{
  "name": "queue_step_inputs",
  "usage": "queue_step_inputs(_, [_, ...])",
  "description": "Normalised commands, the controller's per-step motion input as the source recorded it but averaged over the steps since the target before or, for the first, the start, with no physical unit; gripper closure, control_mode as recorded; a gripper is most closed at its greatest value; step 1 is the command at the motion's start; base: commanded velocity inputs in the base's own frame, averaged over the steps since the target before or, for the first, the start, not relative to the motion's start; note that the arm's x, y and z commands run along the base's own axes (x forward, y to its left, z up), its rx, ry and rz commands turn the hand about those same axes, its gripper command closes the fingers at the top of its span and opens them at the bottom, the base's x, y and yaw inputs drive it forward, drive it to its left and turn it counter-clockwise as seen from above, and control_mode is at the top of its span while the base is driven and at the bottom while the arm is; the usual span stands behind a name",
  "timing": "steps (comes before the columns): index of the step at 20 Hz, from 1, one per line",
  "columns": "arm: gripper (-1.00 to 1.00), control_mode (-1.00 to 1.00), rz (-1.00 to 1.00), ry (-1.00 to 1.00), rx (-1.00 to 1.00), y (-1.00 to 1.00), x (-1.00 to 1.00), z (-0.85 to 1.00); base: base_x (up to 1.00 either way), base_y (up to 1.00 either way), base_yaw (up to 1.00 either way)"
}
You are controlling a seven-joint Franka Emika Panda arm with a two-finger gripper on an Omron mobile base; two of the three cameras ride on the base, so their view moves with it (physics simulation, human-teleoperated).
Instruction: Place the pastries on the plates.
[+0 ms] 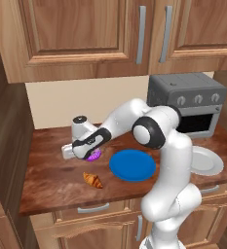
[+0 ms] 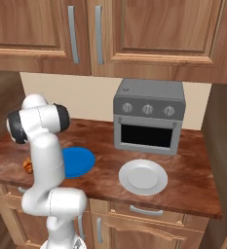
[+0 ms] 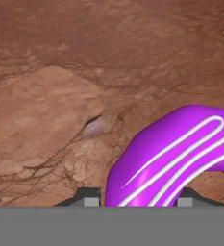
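The robot's two-finger pincer [image 3: 135,202] is down at the purple-frosted ring donut with pale stripes of icing [image 3: 180,158]. In the hand view its two small dark fingertips [image 3: 88,198] stand one on each side of the donut's near edge, with the donut's frosted rim filling the gap between them. Whether the tips actually press on the donut cannot be told, since only their very ends show; the jaws stand about a donut-rim's width apart.

In the left base view the pincer [image 1: 85,154] hangs from the white arm's bent wrist over the left part of the reddish-brown wooden counter [image 1: 51,180], and a sliver of the purple donut [image 1: 94,155] peeks out just under the hand. It sits on or very close above the counter top; which of the two cannot be told.

Just right of the donut lies the bright blue round plate [image 1: 132,165], bare on top. Nearer the counter's front edge, a little left of the blue plate, lies the golden-brown ridged croissant [image 1: 92,180], well apart from the pincer. In the right base view the croissant [image 2: 28,166] shows partly behind the arm, with the blue plate [image 2: 81,161] beside it.

Farther right rests the pale grey rimmed plate [image 2: 143,176], also bare, in front of a grey toaster oven with three knobs [image 2: 148,116]. Wooden wall cabinets with grey handles [image 2: 134,34] hang above.
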Motion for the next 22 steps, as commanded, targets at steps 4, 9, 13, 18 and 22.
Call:
queue_step_inputs(4, [1.0, -1.0, 0.0, 0.0, 0.0, -0.38, 0.0, 0.05, 0.0, 0.0, 0.0])
queue_step_inputs(9, [1.0, -1.0, 0.0, -0.12, 0.0, -0.22, 0.0, 0.47, 0.0, 0.0, 0.0])
queue_step_inputs(13, [1.0, -1.0, 0.0, -0.04, 0.0, -0.21, 0.0, 0.57, 0.0, 0.0, 0.0])
queue_step_inputs(18, [1.0, -1.0, 0.0, 0.0, 0.01, -0.52, -0.14, 0.19, 0.0, 0.0, 0.0])
queue_step_inputs(22, [1.0, -1.0, 0.0, 0.08, 0.02, -0.53, -0.22, 0.51, 0.0, 0.0, 0.0])
